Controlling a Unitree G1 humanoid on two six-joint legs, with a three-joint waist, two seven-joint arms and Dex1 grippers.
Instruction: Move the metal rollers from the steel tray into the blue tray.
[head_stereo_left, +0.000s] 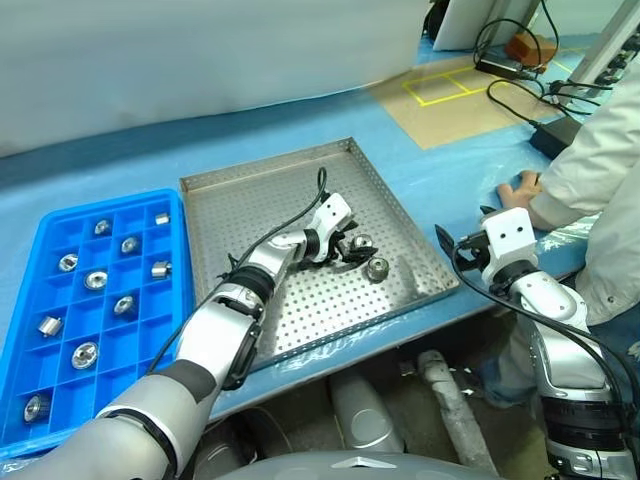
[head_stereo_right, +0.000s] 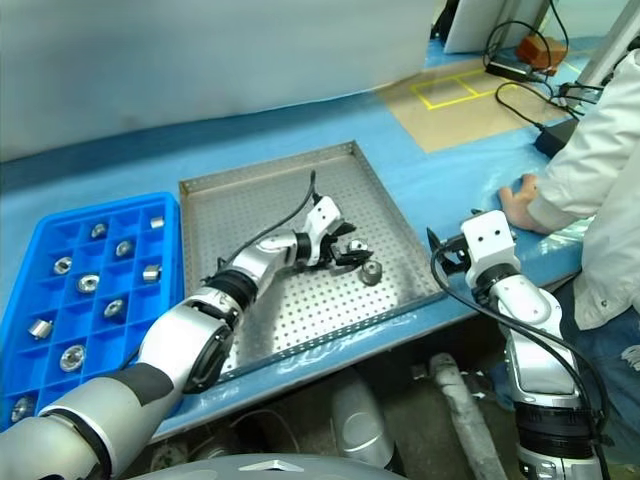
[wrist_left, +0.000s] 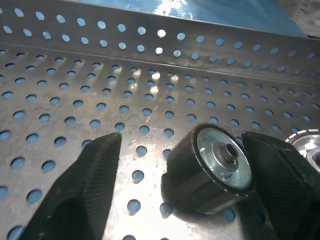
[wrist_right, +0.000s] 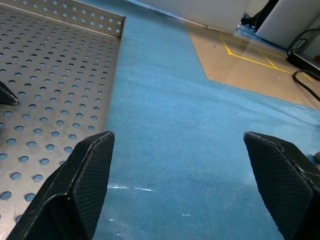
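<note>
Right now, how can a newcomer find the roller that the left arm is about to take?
Find the steel tray in the middle of the blue-covered table. Two metal rollers lie near its right rim. The wanted roller sits between the left gripper's open black fingers, standing on end. Its neighbour, the second roller, lies free, just outside those fingers and nearer the tray's front edge.

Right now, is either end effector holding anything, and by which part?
Nothing is held yet. The left end effector brackets a metal roller lying on the steel tray, fingers unclosed; the right end effector is open.
</note>
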